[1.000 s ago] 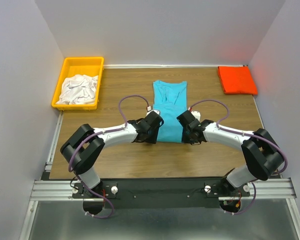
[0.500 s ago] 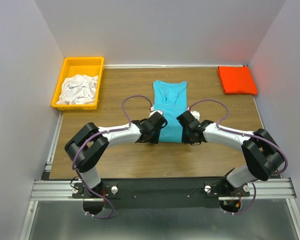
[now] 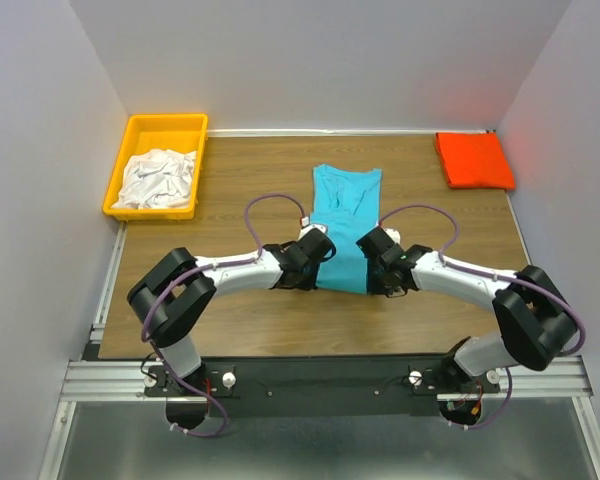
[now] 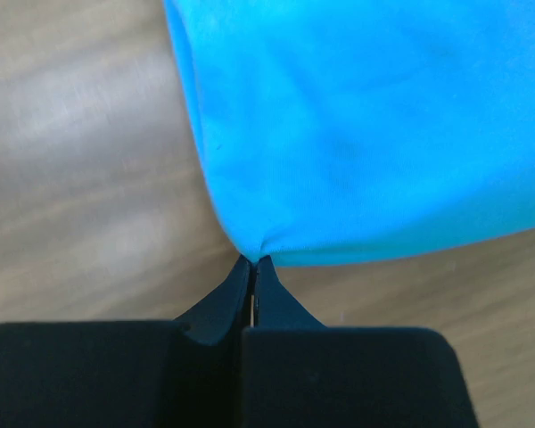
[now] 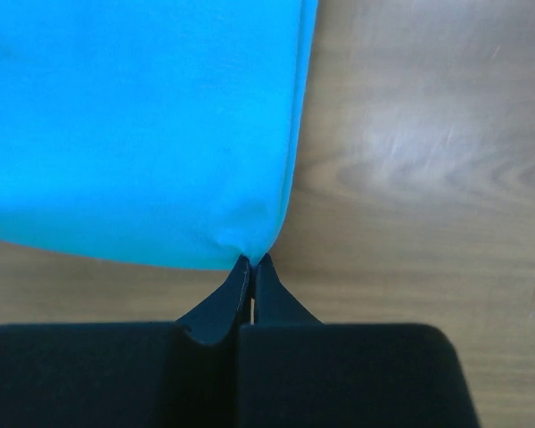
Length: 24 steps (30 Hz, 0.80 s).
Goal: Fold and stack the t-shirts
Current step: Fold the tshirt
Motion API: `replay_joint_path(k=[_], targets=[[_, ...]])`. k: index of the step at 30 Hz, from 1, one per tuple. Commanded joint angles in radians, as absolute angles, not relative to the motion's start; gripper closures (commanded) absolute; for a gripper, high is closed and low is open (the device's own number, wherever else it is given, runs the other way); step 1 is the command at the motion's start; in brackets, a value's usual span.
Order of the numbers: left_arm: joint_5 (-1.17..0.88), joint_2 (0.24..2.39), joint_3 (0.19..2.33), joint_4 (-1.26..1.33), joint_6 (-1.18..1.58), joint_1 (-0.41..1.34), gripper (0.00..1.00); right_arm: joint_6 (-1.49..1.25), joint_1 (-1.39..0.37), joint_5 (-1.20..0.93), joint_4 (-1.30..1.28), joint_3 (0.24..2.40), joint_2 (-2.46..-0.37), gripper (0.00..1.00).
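Centrally on the worktop, the left gripper and right gripper are each clamped tight on a near corner of the blue shirt, jaws together.

**Top external view:** fixed above and behind the arm bases, looking down and forward over the table.

**Left wrist view:** mounted behind the left gripper, looking along its fingers at close range.

**Right wrist view:** likewise behind the right gripper.

All three share the near hem of the turquoise-blue t-shirt; each wrist view frames one corner.
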State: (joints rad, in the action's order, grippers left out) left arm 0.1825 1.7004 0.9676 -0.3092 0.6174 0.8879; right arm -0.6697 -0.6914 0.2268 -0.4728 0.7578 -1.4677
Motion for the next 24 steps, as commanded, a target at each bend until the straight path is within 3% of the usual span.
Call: replay_joint_path(k=[1,9,12,15,19,24], targets=[[0.204,1.603,0.882,-0.527,0.652,0.978,1.0,-0.666,-0.733,0.071,-0.714,0.701,-1.379,0.99],[0.043,1.218,0.798,-0.811,0.894,1.267,1.0,-0.863,-0.914,-0.177,-1.058,0.75,-1.089,0.99],[0.035,1.138,0.821,-0.834,0.922,1.27,1.0,-0.879,-0.914,-0.236,-1.094,0.81,-1.04,0.99],[0.067,1.144,0.902,-0.856,0.858,1.208,1.0,-0.806,-0.913,-0.174,-1.173,0.947,-1.115,0.99],[0.067,1.18,1.011,-0.83,0.685,1.015,1.0,-0.668,-0.888,0.076,-1.31,1.296,-1.354,0.99],[0.074,1.247,1.106,-0.792,0.577,0.896,1.0,-0.554,-0.767,0.087,-1.289,1.468,-1.463,0.99]])
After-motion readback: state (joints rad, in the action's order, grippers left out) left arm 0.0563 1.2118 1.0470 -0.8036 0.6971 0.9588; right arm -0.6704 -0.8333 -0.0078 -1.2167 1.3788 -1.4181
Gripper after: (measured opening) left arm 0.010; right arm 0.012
